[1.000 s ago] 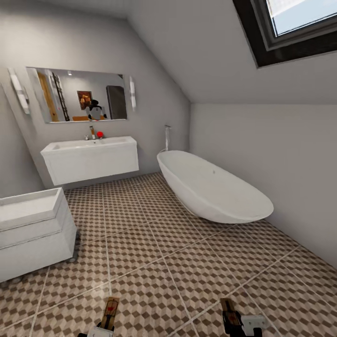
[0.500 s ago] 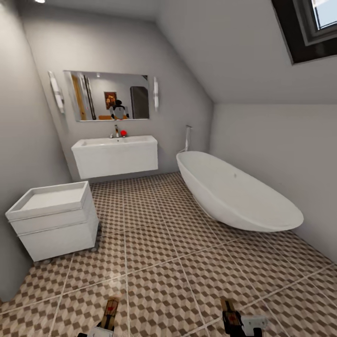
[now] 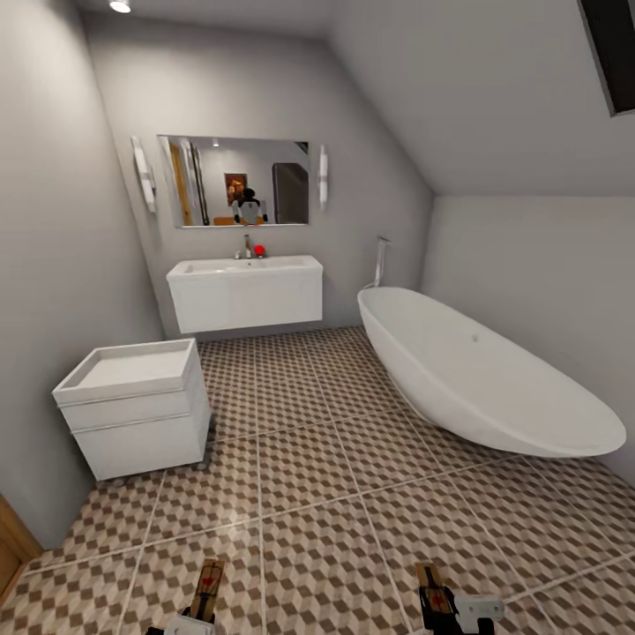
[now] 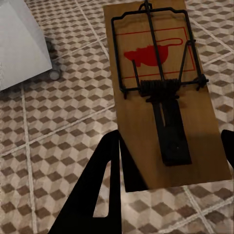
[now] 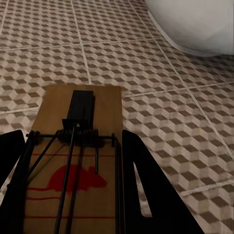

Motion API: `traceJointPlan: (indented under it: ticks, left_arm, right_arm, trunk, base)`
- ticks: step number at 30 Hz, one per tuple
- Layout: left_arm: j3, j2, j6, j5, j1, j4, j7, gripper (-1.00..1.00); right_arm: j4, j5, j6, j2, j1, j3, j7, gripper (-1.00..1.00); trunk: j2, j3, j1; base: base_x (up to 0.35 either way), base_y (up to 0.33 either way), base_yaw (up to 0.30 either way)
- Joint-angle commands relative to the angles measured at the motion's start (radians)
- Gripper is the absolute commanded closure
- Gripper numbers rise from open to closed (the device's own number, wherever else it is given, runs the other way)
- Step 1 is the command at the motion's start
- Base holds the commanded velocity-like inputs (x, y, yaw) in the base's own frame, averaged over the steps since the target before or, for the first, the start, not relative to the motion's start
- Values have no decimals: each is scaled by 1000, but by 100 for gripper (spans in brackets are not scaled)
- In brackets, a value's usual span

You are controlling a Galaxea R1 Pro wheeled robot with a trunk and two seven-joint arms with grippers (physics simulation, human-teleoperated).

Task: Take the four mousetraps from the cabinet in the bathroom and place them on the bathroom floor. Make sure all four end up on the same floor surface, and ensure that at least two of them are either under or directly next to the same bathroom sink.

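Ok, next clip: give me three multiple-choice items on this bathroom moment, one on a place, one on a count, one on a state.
1. Where is the bathtub relative to the wall-hung sink in the head view?
A. To its right
B. To its left
C. In front of it, hiding it

2. How many mousetraps are carried in the grippers?
A. None
B. Two
C. Four

3. What state is the left mousetrap in?
A. Lying on the floor
B. Held above the bathroom floor in the left gripper
C. Resting on the sink

Answers: 1 A, the tub stands right of the sink. 2 B, one trap sits in the left gripper, the other in the right gripper. 3 B, the gripper's fingers flank the board with tiles below.
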Motion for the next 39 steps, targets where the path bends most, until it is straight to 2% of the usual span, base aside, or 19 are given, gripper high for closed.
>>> traceJointPlan:
  ticks: [1,9,39]
  left_arm:
    - [-9,-1,-5,6,-1,3,3,100]
    - [-9,1,-5,6,-1,3,3,100]
    - [-9,1,-5,6,-1,3,4,100]
  right_arm:
    - [0,-8,-3,-1,-1,8,-5,100]
    - [3,-8,-3,-2,-1,8,-5,100]
    - [13,-9,-4,-1,-1,8,-5,100]
  trunk:
    - [-1,-1,0]
    - [-1,-1,0]
    - [-1,-1,0]
  base:
    - [245,186,6]
    - [294,117,1]
    - [331,1,14]
